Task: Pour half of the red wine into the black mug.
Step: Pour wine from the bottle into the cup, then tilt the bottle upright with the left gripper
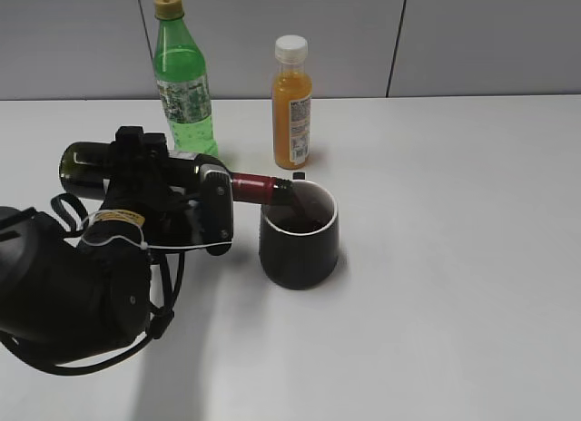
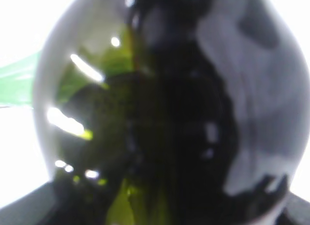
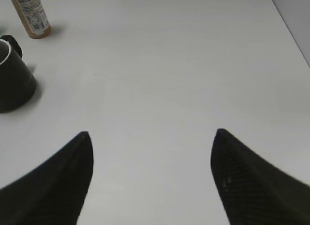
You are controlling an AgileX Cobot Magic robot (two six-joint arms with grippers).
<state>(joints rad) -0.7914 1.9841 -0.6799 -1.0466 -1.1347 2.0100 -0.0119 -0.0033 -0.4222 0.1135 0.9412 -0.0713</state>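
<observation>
My left gripper (image 1: pixel 195 199) is shut on the dark green wine bottle (image 1: pixel 83 167), held on its side with the maroon neck (image 1: pixel 256 187) over the rim of the black mug (image 1: pixel 300 249). Dark red wine (image 1: pixel 300 223) lies inside the mug. The left wrist view is filled by the blurred dark green glass of the bottle (image 2: pixel 160 118). My right gripper (image 3: pixel 152 137) is open and empty above bare table, out of the exterior view. The mug (image 3: pixel 12 82) shows at the left edge of the right wrist view, handle toward the back.
A bright green plastic soda bottle (image 1: pixel 182 76) and a small orange juice bottle (image 1: pixel 292 103) with a white cap stand behind the mug. The juice bottle's base (image 3: pixel 31 16) shows at the top left of the right wrist view. The white table (image 1: pixel 454 258) extends to the right.
</observation>
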